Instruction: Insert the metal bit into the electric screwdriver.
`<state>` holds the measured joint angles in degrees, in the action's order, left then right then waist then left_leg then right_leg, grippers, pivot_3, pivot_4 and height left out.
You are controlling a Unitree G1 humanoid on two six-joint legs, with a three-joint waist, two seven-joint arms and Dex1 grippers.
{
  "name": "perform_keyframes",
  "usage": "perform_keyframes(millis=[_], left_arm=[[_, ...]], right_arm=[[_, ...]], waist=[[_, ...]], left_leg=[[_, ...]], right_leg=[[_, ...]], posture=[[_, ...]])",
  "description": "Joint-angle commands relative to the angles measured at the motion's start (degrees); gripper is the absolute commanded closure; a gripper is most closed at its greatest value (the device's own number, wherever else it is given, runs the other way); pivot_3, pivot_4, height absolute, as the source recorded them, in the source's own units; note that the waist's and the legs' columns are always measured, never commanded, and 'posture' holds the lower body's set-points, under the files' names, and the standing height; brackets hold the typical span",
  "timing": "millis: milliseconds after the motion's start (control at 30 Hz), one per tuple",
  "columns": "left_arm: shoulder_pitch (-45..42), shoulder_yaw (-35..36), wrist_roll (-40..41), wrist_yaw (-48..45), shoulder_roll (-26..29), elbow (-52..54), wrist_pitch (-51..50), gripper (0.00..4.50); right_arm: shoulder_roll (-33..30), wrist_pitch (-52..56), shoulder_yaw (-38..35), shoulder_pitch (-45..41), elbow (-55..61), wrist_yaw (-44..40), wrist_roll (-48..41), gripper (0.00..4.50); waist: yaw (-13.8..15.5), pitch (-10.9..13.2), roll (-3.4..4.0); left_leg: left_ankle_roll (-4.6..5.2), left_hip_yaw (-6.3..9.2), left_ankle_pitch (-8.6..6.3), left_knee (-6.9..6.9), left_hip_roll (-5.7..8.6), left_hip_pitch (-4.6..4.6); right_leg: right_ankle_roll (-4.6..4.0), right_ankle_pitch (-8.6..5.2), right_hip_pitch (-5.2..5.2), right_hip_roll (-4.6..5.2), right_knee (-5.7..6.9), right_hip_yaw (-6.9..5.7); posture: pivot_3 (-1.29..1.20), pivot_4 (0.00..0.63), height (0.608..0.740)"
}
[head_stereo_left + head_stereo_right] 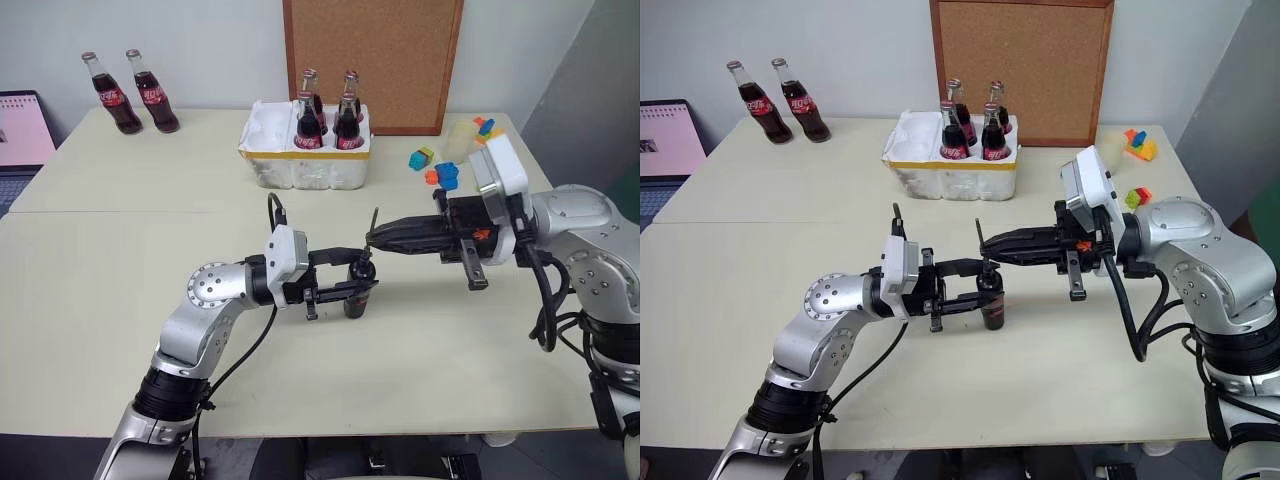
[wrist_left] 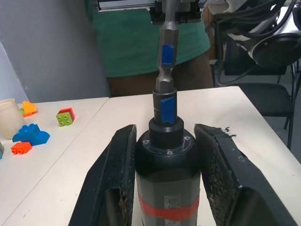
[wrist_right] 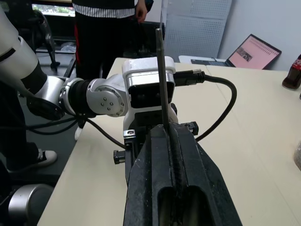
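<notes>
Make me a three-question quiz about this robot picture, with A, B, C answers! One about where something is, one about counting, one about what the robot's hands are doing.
1. Where does the electric screwdriver stand?
A. On the table, in the left gripper
B. Inside the white tray
C. On the laptop

2. How many cola bottles stand outside the tray?
A. One
B. Two
C. Five

3. What is the right gripper doing?
A. Hanging open
B. Pinching the metal bit
C. Holding a toy block

Answers: A, its fingers clamp the screwdriver upright; B, a pair stands near the far left corner; B, the thin rod sticks out between its shut fingers.
</notes>
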<state>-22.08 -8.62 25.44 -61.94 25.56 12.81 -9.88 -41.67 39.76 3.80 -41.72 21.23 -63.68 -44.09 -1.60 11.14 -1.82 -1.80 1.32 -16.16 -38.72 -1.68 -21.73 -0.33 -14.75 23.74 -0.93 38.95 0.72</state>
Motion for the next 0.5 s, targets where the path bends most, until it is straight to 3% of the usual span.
perform_keyframes(millis=[33, 500], left_arm=[[0.2, -0.8, -0.5, -0.7, 0.5, -0.1, 0.1, 2.92], [-0.2, -0.9, -0.4, -1.3, 0.8, -0.1, 0.1, 2.92]], right_arm=[[-0.2, 4.9, 1.4, -0.5, -1.5, 1.4, -0.1, 4.50], [-0.4, 6.2, 1.3, -3.9, -6.1, -4.7, -1.2, 4.50]], waist=[[0.0, 0.0, 0.00], [0.0, 0.0, 0.00]], left_leg=[[0.00, 0.00, 0.00, 0.00, 0.00, 0.00], [0.00, -0.01, 0.00, 0.00, 0.00, 0.00]], right_leg=[[0.00, 0.00, 0.00, 0.00, 0.00, 0.01], [0.00, 0.00, 0.00, 0.01, -0.02, 0.01]], posture=[[0.00, 0.150, 0.740], [0.00, 0.150, 0.740]])
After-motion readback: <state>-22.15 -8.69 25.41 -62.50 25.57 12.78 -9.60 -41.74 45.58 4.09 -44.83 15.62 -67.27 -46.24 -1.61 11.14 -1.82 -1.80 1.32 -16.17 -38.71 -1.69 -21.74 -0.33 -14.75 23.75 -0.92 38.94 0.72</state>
